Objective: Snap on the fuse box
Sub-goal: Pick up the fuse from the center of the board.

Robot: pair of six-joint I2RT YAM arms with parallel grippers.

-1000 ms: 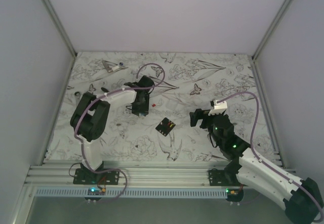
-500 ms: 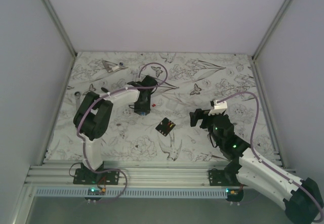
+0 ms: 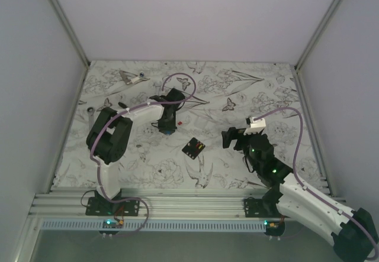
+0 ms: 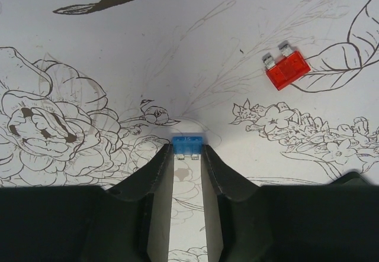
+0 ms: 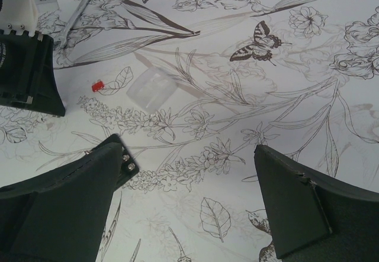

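Two small blade fuses show under my left gripper [image 4: 187, 155]: one translucent blue fuse [image 4: 188, 143] pinched between its black fingertips, one glossy red fuse [image 4: 286, 70] lying loose on the flower-printed table [image 4: 89, 37]. One fuse box [image 3: 193, 148], a flat black square with coloured slots, lies between the arms, apart from both. My right gripper [image 5: 192, 167] is spread wide, with one clear squarish cover [image 5: 151, 87] ahead of it
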